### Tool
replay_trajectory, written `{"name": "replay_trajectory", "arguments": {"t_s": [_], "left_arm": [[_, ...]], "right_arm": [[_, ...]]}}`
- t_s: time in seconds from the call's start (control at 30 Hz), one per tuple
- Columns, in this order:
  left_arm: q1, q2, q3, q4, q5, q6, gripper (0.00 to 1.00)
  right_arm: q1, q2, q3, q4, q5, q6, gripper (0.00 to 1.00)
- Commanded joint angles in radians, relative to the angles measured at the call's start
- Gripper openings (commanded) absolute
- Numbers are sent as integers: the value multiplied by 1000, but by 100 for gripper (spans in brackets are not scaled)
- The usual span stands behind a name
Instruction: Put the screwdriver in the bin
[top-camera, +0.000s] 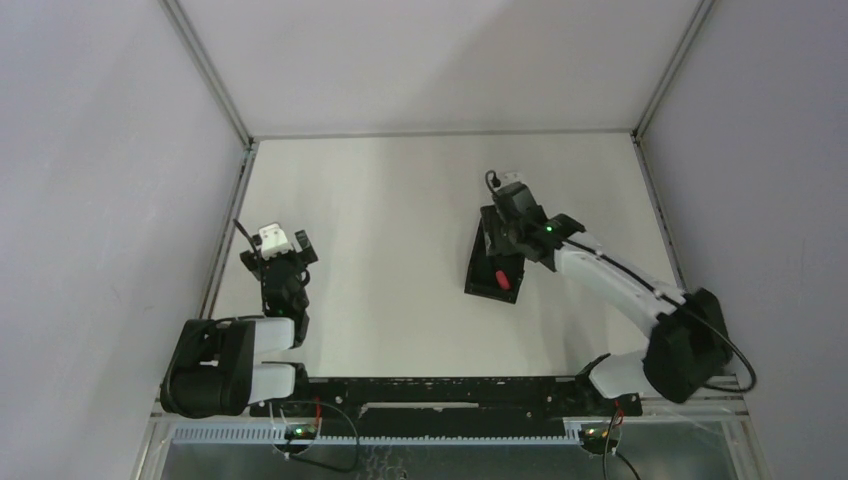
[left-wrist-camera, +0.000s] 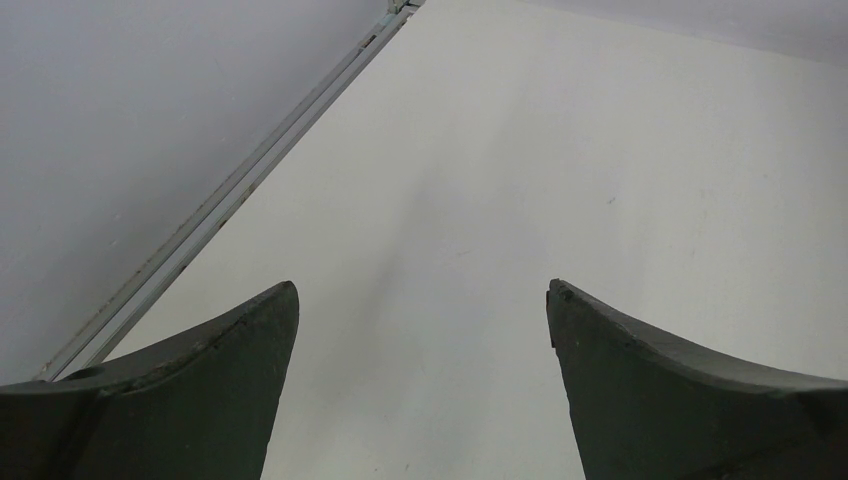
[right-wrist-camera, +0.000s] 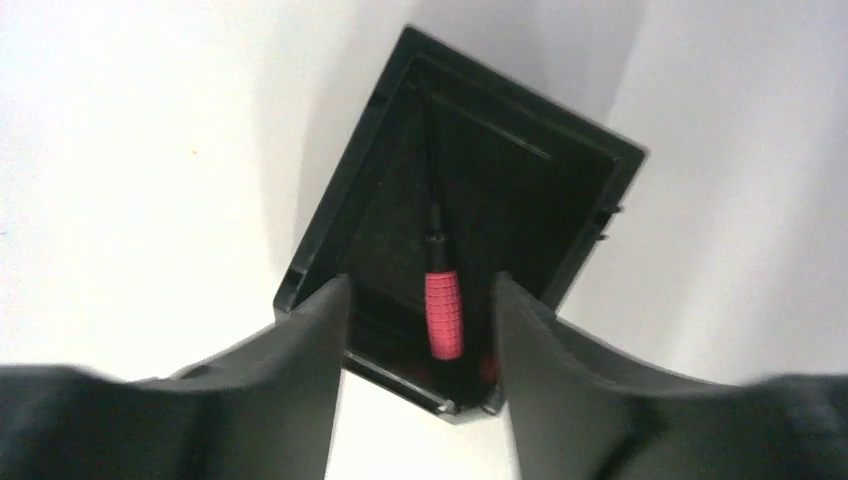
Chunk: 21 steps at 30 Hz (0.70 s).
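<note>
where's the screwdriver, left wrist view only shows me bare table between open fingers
observer: The screwdriver lies inside the bin, on the right half of the table, outside your view.
operator: is the right pincer gripping it
observer: No. The right pincer is open over the bin, with a gap on either side of the red handle.
</note>
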Motion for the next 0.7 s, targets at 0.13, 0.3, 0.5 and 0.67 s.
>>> {"name": "replay_trajectory", "arguments": {"t_s": [0.13, 0.3, 0.5, 0.67], "left_arm": [[6, -6, 48, 23, 8, 0, 98], [6, -6, 48, 24, 8, 0, 98], [6, -6, 48, 24, 8, 0, 98], [6, -6, 48, 24, 8, 0, 98]], "right_arm": [[-49, -256, 4, 52, 79, 1, 100], [-132, -419, -136, 223, 124, -39, 100], [-357, -603, -436, 474, 11, 10, 100], [-475, -670, -634, 617, 9, 25, 100]]}}
